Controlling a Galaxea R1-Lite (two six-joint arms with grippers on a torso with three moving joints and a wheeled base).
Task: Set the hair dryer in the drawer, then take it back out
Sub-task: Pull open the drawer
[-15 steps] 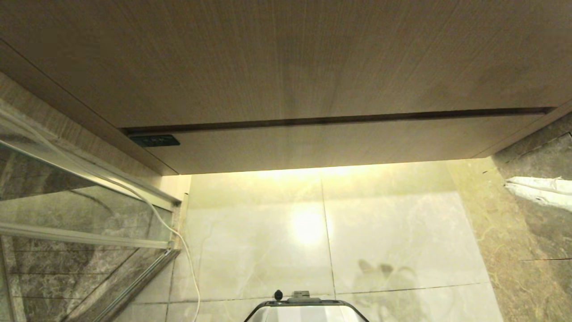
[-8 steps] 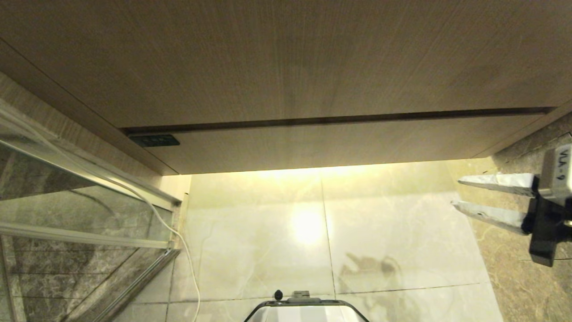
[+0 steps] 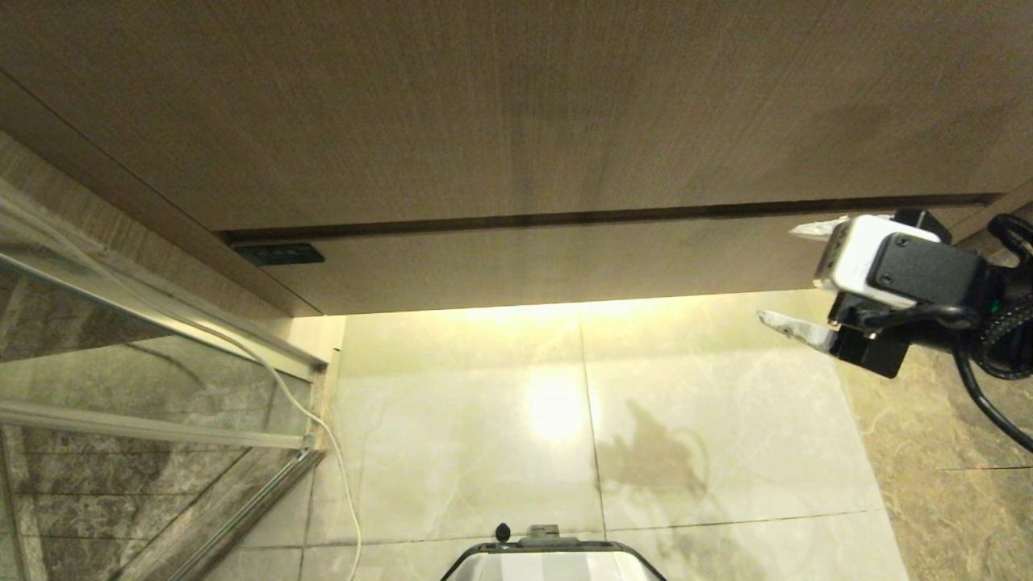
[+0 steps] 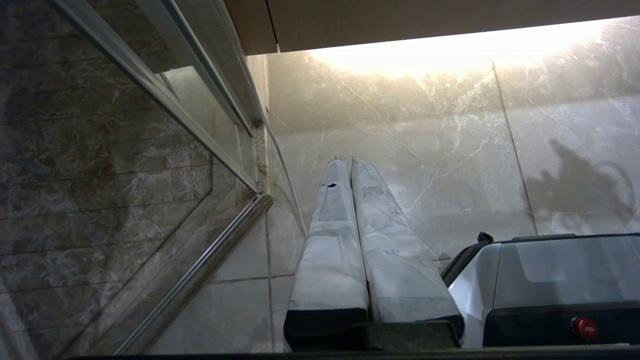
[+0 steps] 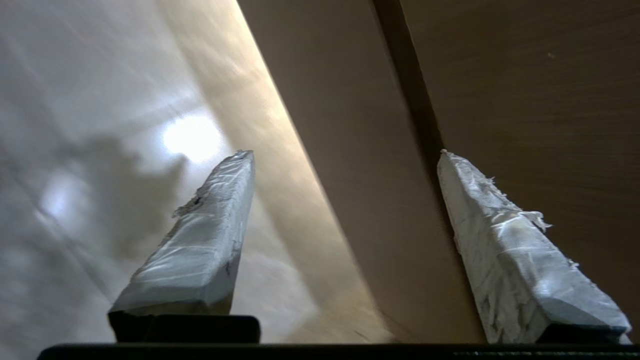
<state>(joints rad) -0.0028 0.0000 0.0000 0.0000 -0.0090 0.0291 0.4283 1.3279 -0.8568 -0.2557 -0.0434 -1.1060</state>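
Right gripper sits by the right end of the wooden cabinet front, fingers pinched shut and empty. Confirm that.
Not quite: the right gripper is open, its fingers spread well apart, as the right wrist view shows. It is indeed empty and at the right end of the wooden cabinet front.

Warm under-cabinet glare on floor tiles [image 3: 557, 411]

We are seeing the right gripper [image 3: 787, 274] wearing two tapered fingers [image 5: 200, 250] wrapped in frayed white tape, mounted on black blocks. A white housing and a black screwed plate are sitting behind them, with black cables [image 3: 989, 379] trailing off. The left gripper [image 4: 348, 161] is showing the same white-taped fingers. The base [image 4: 560, 280] is looking grey-white, carrying a red button [image 4: 585, 327].
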